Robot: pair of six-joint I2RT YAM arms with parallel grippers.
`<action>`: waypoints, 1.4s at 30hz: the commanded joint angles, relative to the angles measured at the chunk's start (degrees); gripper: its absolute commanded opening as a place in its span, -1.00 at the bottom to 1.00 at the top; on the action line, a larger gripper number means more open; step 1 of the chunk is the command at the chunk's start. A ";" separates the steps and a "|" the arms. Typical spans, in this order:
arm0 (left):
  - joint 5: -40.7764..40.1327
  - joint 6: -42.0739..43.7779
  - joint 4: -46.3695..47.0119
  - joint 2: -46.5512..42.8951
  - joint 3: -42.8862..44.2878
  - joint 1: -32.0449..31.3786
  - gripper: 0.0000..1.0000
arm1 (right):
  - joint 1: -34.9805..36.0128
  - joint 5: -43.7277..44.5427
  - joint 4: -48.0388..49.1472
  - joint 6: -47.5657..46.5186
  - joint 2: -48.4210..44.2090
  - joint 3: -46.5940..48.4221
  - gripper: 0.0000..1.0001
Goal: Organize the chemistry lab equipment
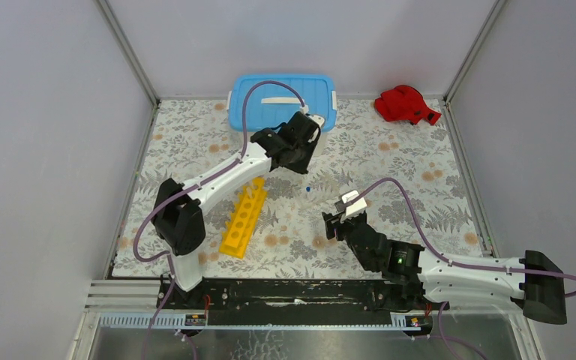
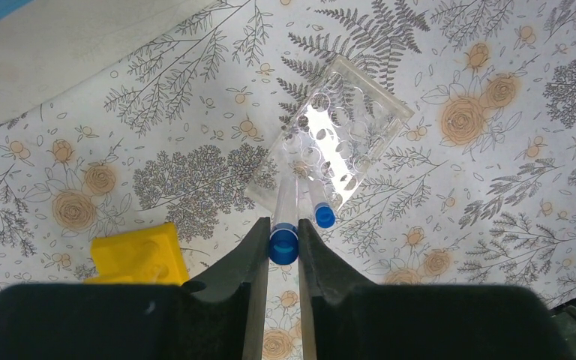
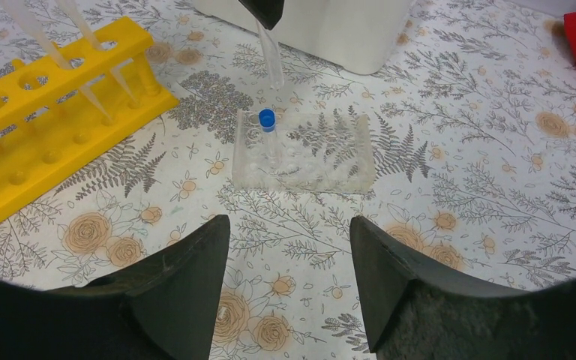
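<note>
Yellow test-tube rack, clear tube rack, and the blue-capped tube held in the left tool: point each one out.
yellow test-tube rack [image 1: 244, 217], top view, middle of its holed top.
clear tube rack [image 3: 322, 150], right wrist view, its top face.
held blue-capped tube [image 2: 283, 244], left wrist view, its blue cap.

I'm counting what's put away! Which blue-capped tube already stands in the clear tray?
The blue-capped tube standing free in the clear tray. The other tube is pinched in the left tool, not in any hole.
</note>
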 commanded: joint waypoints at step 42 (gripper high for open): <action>-2.69 2.18 4.81 6.78 -1.50 -0.14 -0.90 | -3.20 -1.50 2.87 2.33 0.62 -1.39 0.36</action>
